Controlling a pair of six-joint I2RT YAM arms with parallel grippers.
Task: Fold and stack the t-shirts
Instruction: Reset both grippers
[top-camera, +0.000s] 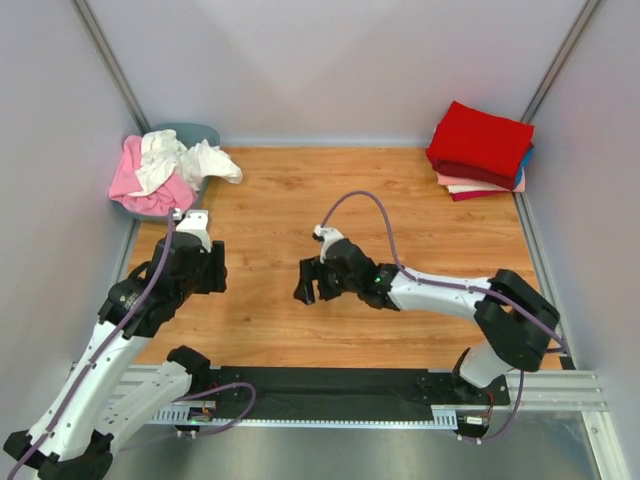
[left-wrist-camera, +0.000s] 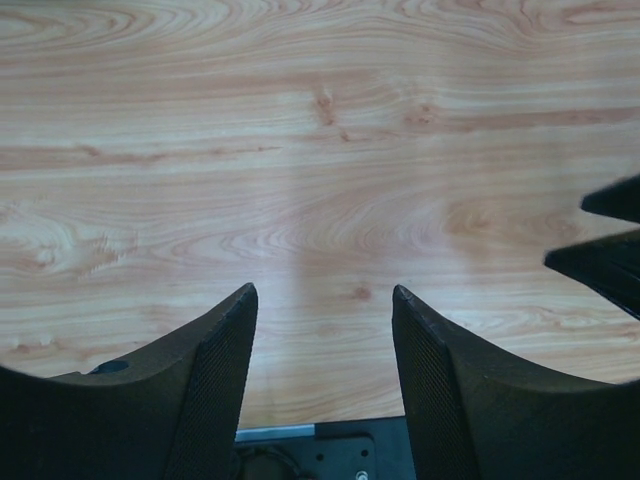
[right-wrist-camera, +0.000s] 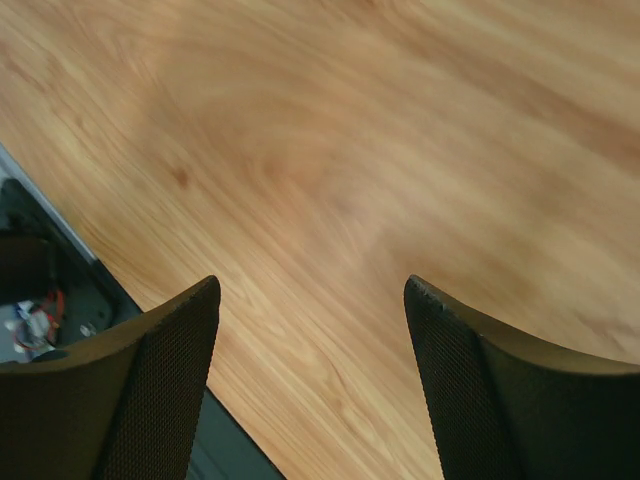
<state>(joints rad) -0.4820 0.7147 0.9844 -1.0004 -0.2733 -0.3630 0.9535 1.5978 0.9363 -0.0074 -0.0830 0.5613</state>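
Folded t-shirts form a stack at the table's far right corner, a bright red one on top of dark red, blue and pink ones. Loose pink and white t-shirts spill out of the grey tub at the far left. My left gripper hovers over bare wood at the left, open and empty. My right gripper hangs open over the table's middle, nothing between its fingers. In the left wrist view the right gripper's fingers poke in at the right edge.
The wooden table is walled by grey panels at the back and sides. A black mounting rail runs along the near edge and shows in the right wrist view at the left.
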